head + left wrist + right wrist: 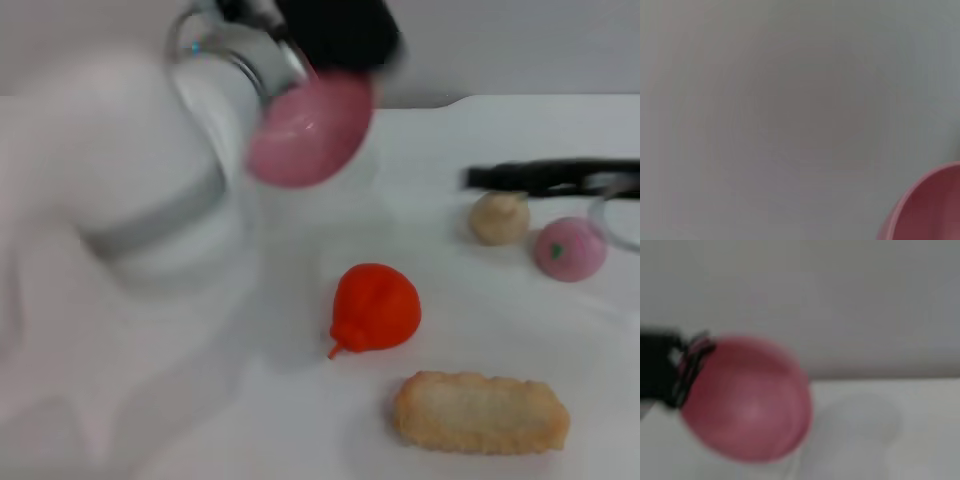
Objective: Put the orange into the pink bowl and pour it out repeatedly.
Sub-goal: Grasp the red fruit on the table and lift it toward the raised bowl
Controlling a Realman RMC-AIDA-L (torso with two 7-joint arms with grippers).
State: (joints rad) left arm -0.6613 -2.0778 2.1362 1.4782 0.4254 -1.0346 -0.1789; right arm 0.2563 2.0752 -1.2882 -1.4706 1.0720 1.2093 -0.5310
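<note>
The left claw (285, 45), apparently gripping the rim, held the tipped pink bowl (310, 128) aloft above the table (300, 420); the orange (375, 308) lay poured out, needing reloading next.

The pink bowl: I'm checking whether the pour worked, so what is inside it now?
The pink bowl hangs tipped in the left gripper above the table. Its inside is mostly hidden; the visible sliver looks empty. The orange lies on the table.

Only the bread (481, 412) lies just beside the orange (376, 307).
</note>
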